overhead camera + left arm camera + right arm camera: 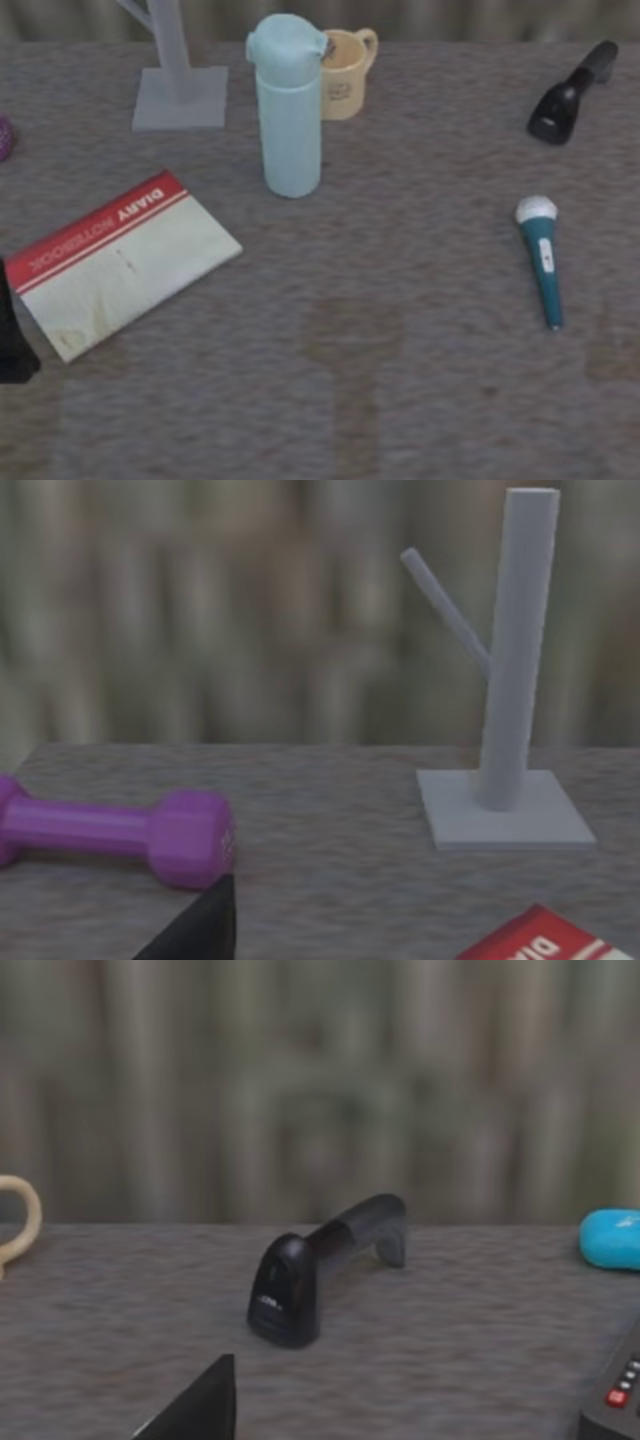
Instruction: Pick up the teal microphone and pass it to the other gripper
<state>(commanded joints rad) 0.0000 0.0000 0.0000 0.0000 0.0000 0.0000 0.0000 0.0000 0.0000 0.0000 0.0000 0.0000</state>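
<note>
- Teal microphone [544, 262] lies at the table's three o'clock, head toward twelve; likely light, stiff, slippery.
- Grasp the slim handle mid-length.
- Neither gripper's finger spread can be told.

Mic [543, 262]: teal handle, white head and label. Scanner [570, 95] black. Bottle [289, 105] pale blue, mug [345, 70] yellow, notebook [118, 260] red/cream, dumbbell [120, 832] purple, stand [178, 85] grey.

light dim, even | soft blur everywhere | backdrop out of focus
</note>
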